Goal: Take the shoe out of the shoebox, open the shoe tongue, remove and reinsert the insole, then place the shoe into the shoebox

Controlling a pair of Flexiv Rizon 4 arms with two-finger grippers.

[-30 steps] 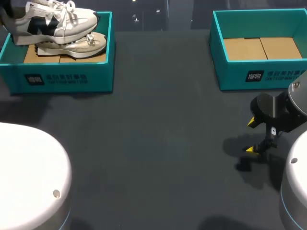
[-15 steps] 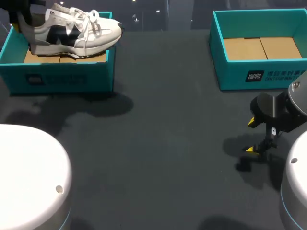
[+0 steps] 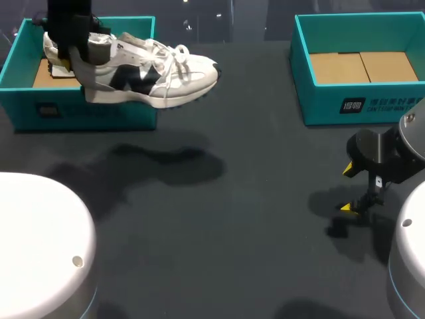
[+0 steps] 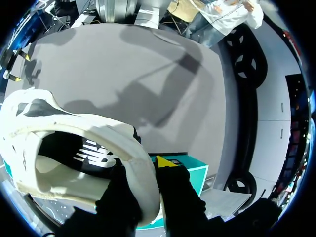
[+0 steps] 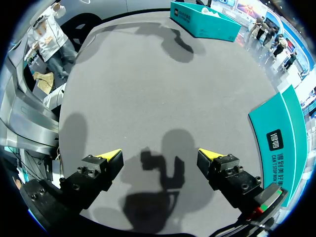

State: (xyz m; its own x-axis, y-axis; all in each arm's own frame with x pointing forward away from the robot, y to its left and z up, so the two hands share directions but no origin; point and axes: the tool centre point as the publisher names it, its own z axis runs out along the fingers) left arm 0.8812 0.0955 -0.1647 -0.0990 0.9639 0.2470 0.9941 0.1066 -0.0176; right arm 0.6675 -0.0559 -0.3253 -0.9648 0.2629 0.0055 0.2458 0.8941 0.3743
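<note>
left shoebox (image 3: 33, 109): partly behind shoe (image 3: 153, 76) | right shoebox (image 3: 325, 106): edge-cropped

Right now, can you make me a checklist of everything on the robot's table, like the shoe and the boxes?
Surface: dark grey table.
Job's things: white sneaker held in the air, toe past the left teal shoebox; right teal shoebox shows only its cardboard floor.
Clutter: nothing seen.
Grippers: left gripper shut on the sneaker's heel; right gripper open, above the table.
Cables: nothing seen.
Surroundings: people beyond the table.
</note>
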